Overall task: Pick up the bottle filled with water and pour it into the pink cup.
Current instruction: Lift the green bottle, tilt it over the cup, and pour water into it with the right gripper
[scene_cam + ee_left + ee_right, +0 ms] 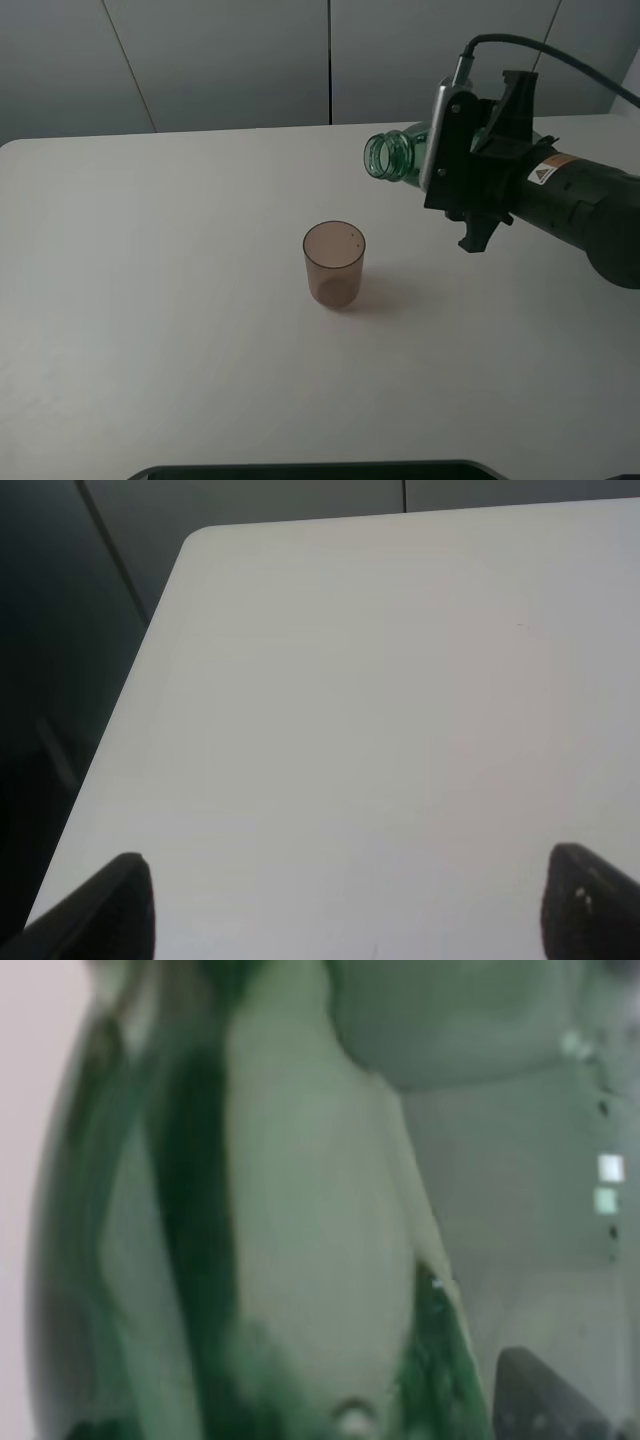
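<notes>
The pink cup [334, 263] stands upright on the white table [150, 300], near the middle. My right gripper [478, 150] is shut on the green bottle [393, 155] and holds it tipped almost level in the air, up and to the right of the cup. The bottle's open threaded mouth points left, toward the cup but short of being over it. No water stream shows. The right wrist view is filled by the bottle's green body [250, 1220]. My left gripper [345, 905] is open over bare table; only its two dark fingertips [120, 900] show. It is out of the exterior high view.
A dark flat object [320, 470] lies along the table's near edge. The table's far left corner [200, 535] shows in the left wrist view, with a dark drop beyond it. Grey wall panels stand behind the table.
</notes>
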Action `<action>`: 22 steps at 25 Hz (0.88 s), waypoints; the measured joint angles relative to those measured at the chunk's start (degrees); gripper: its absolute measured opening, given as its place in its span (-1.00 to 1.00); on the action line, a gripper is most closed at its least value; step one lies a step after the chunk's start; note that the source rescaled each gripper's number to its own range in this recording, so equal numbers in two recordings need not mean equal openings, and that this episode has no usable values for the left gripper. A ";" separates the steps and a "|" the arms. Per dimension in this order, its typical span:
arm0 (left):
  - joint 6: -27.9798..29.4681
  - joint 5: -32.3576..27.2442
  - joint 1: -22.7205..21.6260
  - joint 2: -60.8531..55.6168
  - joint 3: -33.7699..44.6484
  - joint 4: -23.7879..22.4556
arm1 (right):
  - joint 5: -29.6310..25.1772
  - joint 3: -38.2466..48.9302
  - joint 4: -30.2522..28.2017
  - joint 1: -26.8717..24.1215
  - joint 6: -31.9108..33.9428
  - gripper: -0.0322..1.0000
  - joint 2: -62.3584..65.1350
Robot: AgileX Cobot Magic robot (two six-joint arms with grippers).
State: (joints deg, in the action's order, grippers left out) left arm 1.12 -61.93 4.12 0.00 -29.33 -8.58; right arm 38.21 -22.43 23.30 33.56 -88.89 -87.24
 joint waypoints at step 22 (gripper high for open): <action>-0.33 0.00 0.00 0.00 0.00 0.00 | 0.01 -2.71 -0.46 0.00 -7.57 -0.94 -3.64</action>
State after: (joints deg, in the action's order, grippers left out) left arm 0.79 -61.93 4.12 0.00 -29.33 -8.58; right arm 38.22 -25.14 22.84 33.56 -96.46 -90.88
